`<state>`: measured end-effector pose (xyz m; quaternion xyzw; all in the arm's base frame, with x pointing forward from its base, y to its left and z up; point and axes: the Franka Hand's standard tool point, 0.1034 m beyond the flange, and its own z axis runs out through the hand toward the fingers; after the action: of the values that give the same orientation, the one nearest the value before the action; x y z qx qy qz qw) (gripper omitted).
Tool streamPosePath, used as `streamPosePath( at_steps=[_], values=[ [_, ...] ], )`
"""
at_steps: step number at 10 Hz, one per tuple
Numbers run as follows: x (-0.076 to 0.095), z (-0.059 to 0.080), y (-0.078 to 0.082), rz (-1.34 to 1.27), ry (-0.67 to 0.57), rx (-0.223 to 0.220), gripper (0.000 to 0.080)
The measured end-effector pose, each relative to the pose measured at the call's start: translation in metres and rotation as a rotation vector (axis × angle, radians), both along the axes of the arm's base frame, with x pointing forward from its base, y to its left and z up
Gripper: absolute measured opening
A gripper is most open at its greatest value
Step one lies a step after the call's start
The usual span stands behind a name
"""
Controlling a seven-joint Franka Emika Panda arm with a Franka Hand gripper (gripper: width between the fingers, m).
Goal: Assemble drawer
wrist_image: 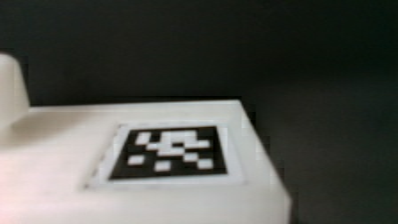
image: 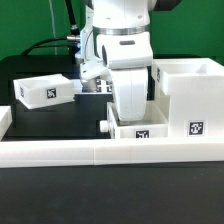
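Note:
A small white tray (image: 140, 131) with a square tag and a knob on its left side stands at the front middle, against the large white casing (image: 190, 92) on the exterior view's right. My gripper (image: 131, 112) reaches straight down onto this tray; its fingertips are hidden behind the hand and the tray wall, so I cannot tell whether they grip. A second small tray (image: 44, 91) with a tag lies apart on the exterior view's left. The wrist view is blurred and shows a white tagged surface (wrist_image: 173, 152) very close below; no fingers show clearly.
A long low white border bar (image: 100, 152) runs along the front, with another piece (image: 5, 120) at the exterior view's left edge. A flat strip with printed tags (image: 100, 88) lies behind the arm. The table (image: 60, 120) is black.

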<state>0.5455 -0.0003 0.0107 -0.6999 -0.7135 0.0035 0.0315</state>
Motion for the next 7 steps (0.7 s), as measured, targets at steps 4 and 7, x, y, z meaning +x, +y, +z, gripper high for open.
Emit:
streamPosePath(
  at_steps=[4,7],
  values=[
    [0.0005,-0.0018,0.0032,-0.028,-0.034,0.003,0.0041],
    [0.0013,-0.0026,0.0040,-0.032,-0.054,0.005,0.0041]
  ],
)
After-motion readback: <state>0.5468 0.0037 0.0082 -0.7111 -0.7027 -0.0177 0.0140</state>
